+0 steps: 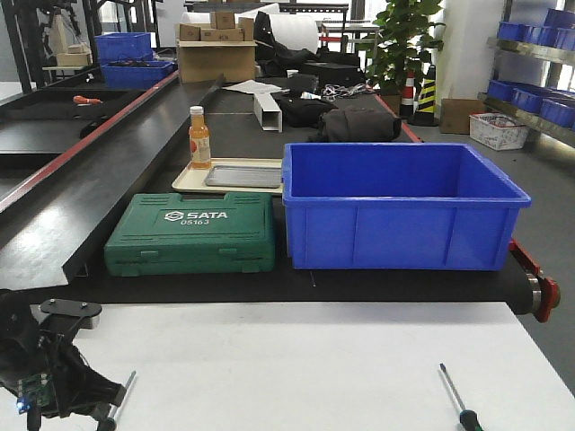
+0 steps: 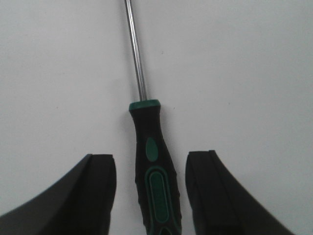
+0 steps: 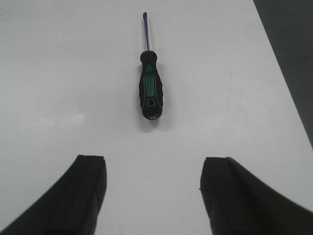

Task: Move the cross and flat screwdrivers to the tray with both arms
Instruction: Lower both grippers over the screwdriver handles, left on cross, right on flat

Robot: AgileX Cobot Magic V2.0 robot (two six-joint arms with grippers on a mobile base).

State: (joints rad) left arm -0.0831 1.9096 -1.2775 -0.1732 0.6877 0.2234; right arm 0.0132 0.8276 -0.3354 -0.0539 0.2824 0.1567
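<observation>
Left gripper [image 2: 150, 157] spread open in its wrist view, one black finger [image 2: 98, 183] at lower left and the other at lower right, either side of the handle of the left screwdriver [image 2: 152, 166]. Bare table [image 1: 296, 350] showing in the gap on each side, so straddling only, nothing clamped. Shaft straight up to the top edge of that frame, tip cut off, kind of tip not to be told. Same tool in the front view at the bottom left corner, flat on the white top beside the dark arm. Right gripper [image 3: 152, 160] likewise wide open at the bottom of its wrist view, empty, nothing between the fingers. Flat screwdriver [image 3: 149, 90] higher in that frame, centre, clear of the fingers, lying on the white surface with the butt towards the camera and the flat blade towards the top edge; in the front view, at the bottom right. Tray [image 1: 243, 176] far from both, centre left of the front view on the dark bench, lying on a cream platter [image 1: 184, 182] with a bottle [image 1: 199, 136] at its left end. Blue crate [image 1: 404, 206] just right of it, green case [image 1: 193, 233] in front.
</observation>
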